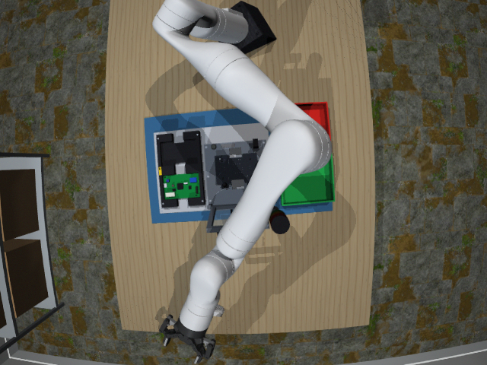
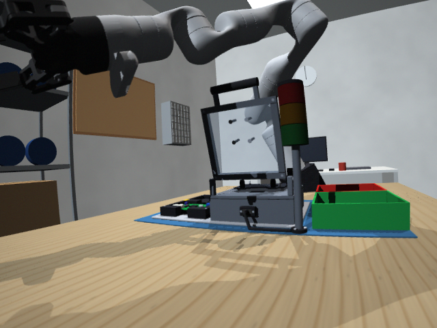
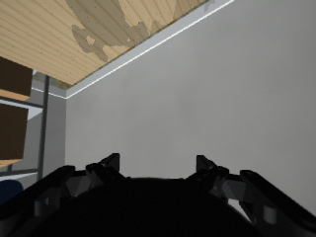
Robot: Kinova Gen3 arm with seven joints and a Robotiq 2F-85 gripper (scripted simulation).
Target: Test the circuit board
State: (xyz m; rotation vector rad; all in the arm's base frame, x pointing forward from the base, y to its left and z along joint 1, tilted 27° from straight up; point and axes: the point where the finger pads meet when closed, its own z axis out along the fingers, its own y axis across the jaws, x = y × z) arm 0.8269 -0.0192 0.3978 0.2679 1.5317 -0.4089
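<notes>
Wooden table (image 1: 314, 274) is seen carrying a blue mat (image 1: 151, 165) with the whole test station. On that mat the green circuit board (image 1: 181, 186) is found lying flat in the tray (image 1: 157, 172), at its end nearer the gripper. Beside the tray the tester (image 2: 225, 208) is observed with its lid (image 2: 246, 137) raised. Red bin (image 1: 320, 113) and green bin (image 1: 310, 188) are placed on the tester's far side. Well apart, past the table edge, the gripper (image 1: 184, 341) is held with fingers spread wide and nothing between them.
</notes>
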